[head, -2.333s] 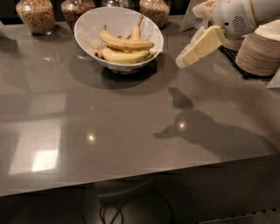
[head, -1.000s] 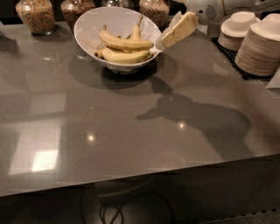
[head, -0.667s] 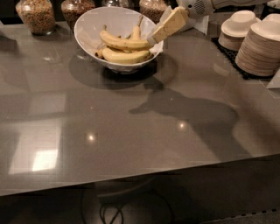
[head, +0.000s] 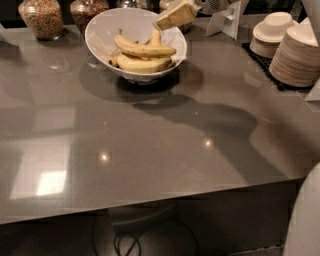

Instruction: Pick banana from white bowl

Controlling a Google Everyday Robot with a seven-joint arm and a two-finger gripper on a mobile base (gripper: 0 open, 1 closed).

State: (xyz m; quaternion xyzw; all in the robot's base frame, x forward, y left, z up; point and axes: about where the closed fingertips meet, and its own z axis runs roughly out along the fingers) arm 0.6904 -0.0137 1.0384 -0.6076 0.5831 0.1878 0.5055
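Note:
A large white bowl [head: 102, 30] stands at the back of the grey counter [head: 150, 145]. Several bananas lie in it. The long slender yellow banana [head: 144, 49] lies on top, across a thicker, paler banana [head: 142, 64]. My gripper [head: 175, 15] hangs over the bowl's far right rim, just above and right of the top banana, not touching it. My arm comes in from the upper right.
Two glass jars of grains [head: 42, 17] stand behind the bowl at the left. Stacked pale plates [head: 295, 55] and small stacked bowls [head: 272, 31] sit on a dark mat at the right. A white card stand [head: 225, 20] is to the right of the bowl.
My gripper has moved left from beside the plates to above the bowl's right rim. The bananas and bowl have not moved.

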